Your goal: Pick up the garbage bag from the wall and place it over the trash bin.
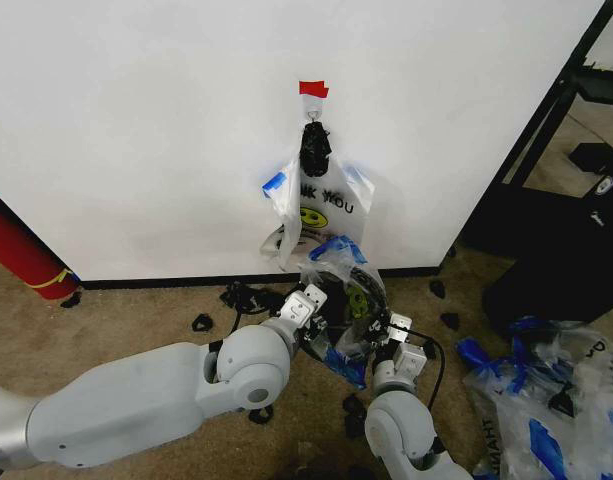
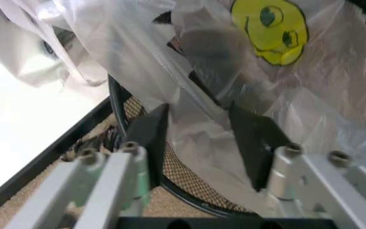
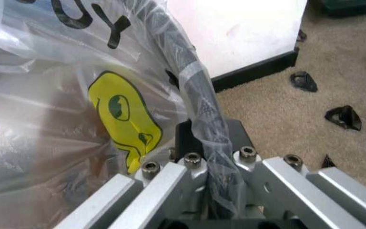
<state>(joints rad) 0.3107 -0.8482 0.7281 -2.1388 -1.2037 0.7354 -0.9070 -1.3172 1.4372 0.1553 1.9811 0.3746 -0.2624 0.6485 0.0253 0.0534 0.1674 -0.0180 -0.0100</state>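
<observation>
The head view looks down at the wall (image 1: pixel 136 120); both wrist views sit close against the garbage bag (image 2: pixel 221 86) (shared by all).

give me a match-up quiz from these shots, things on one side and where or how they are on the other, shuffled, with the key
Things:
1. garbage bag
2. red tape
3. left gripper
4. right gripper

Places or states:
A. stuck on the wall above the hook
B. shut on plastic at the bin's black rim
C. open, fingers either side of loose plastic
D. hanging against the wall from a hook

Pairs: 1-D, 2-A, 3-C, 4-B
</observation>
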